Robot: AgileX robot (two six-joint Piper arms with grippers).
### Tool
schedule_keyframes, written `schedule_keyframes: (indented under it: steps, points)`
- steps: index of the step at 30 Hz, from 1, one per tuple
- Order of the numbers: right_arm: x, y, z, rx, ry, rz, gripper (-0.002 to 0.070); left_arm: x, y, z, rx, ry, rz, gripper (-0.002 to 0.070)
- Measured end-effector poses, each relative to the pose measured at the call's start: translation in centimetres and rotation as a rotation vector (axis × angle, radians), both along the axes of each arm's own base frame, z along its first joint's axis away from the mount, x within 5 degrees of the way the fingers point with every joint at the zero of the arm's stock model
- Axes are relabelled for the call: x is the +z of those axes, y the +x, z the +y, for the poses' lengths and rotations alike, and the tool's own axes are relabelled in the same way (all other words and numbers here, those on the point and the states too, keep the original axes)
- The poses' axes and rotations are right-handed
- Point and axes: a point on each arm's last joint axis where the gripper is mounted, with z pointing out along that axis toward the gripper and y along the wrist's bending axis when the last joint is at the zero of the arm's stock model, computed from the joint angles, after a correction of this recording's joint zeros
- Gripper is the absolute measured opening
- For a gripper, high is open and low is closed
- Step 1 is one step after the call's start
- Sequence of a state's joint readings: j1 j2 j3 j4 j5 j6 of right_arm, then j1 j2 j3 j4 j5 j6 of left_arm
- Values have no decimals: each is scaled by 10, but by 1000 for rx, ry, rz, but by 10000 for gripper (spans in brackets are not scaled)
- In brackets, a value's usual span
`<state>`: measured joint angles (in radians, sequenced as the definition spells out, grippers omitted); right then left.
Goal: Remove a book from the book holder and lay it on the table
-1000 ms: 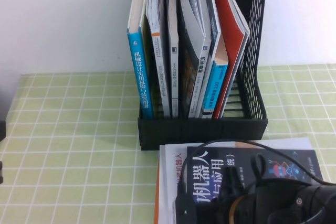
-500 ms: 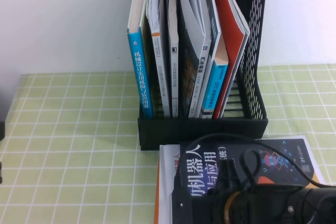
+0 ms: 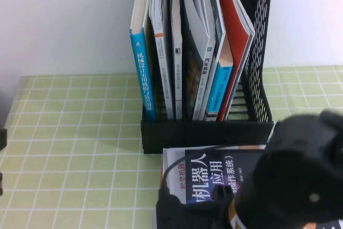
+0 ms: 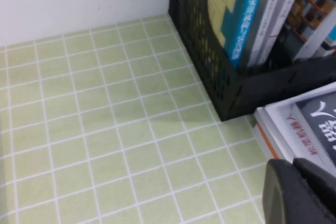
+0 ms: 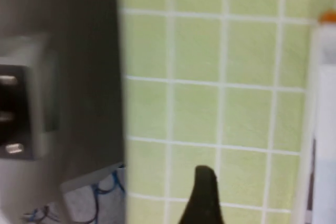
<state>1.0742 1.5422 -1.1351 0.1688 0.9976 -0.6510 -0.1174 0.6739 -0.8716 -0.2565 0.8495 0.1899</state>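
Lying flat on the table [image 3: 80,148], the book [image 3: 214,178] fronts the book holder [image 3: 206,130].

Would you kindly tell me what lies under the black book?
The black book lies on a white book with an orange edge; the right arm hides the near half and the right gripper. Left gripper hovers beside.

Black book [image 3: 214,178] with white characters; black perforated holder [image 3: 206,132]; light green tabletop [image 3: 69,148], white grid.

1 book holder [image 3: 206,130], about 7 upright books, 2 books flat on table [image 3: 69,148]
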Motion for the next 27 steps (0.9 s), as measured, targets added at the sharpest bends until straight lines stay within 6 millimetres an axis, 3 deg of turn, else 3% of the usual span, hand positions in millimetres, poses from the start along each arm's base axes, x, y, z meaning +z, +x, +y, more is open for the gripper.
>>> schedule_keyframes:
  steps: [2,4,7,9,12,17,21,27]
  points:
    - [24,-4,1,28,22,30,496,-2,-5,-1,-19,-11,-7,-3]
    - [45,-6,-1,43,33,30,398,-6,-12,-3,-34,-43,-14,-3]
    - [78,-8,-7,57,100,-15,149,-18,-28,-5,-43,-108,-43,-3]
    - [95,-12,-17,57,140,-58,64,-33,-40,-6,-51,-155,-53,-3]
    - [117,-21,-39,28,182,-118,20,-56,-57,-8,-75,-223,-65,-3]
    - [144,-42,-87,-62,316,-201,5,-79,-85,-13,-155,-321,-189,-3]
    - [139,-55,-127,-196,485,-316,4,-95,-90,-12,-150,-337,-269,-3]
    - [72,-57,-183,-479,561,-519,4,-110,-85,-10,-121,-343,-269,-3]
